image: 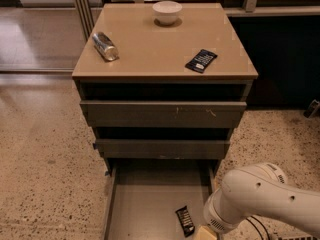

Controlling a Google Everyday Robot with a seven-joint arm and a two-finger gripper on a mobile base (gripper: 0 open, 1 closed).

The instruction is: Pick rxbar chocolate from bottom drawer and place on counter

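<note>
Barely visible, the tool sits beside the rxbar chocolate in the bottom drawer, opening unclear

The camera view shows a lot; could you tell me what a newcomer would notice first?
The bulky white robot arm fills the lower right, its gripper at the bottom edge beside the slim black rxbar chocolate in the open grey bottom drawer. Above, the tan counter bears a white bowl.
</note>
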